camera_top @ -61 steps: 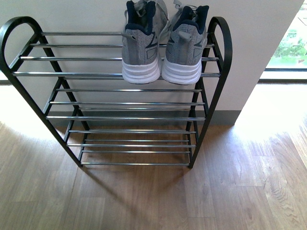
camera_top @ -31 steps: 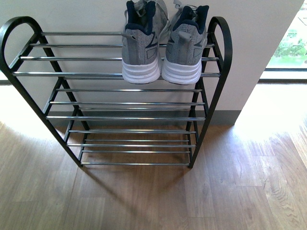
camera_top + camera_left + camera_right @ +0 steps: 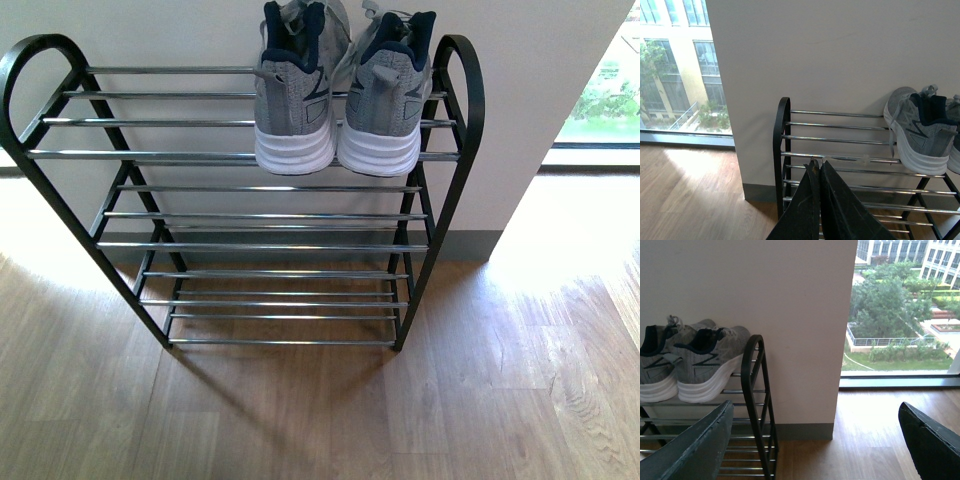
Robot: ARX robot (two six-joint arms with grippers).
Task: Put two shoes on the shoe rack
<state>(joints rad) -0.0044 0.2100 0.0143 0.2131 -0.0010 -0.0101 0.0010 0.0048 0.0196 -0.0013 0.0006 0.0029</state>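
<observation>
Two grey knit shoes with white soles stand side by side on the top shelf of the shoe rack (image 3: pixel 240 154), at its right end, heels toward me: the left shoe (image 3: pixel 293 100) and the right shoe (image 3: pixel 388 105). The left wrist view shows both shoes (image 3: pixel 920 132) on the rack (image 3: pixel 782 150), one only in part, far from my left gripper (image 3: pixel 817 165), which is shut with nothing in it. Both shoes (image 3: pixel 705 362) sit on the rack (image 3: pixel 752 385) in the right wrist view; my right gripper (image 3: pixel 815 420) is open and empty, off the rack's right end.
The rack stands against a pale wall (image 3: pixel 540 80) with a grey skirting board (image 3: pixel 460 245). Wooden floor (image 3: pixel 480 400) lies in front and to the right. A floor-level window (image 3: pixel 600 110) is at the right, and another window (image 3: pixel 680 75) is left of the wall.
</observation>
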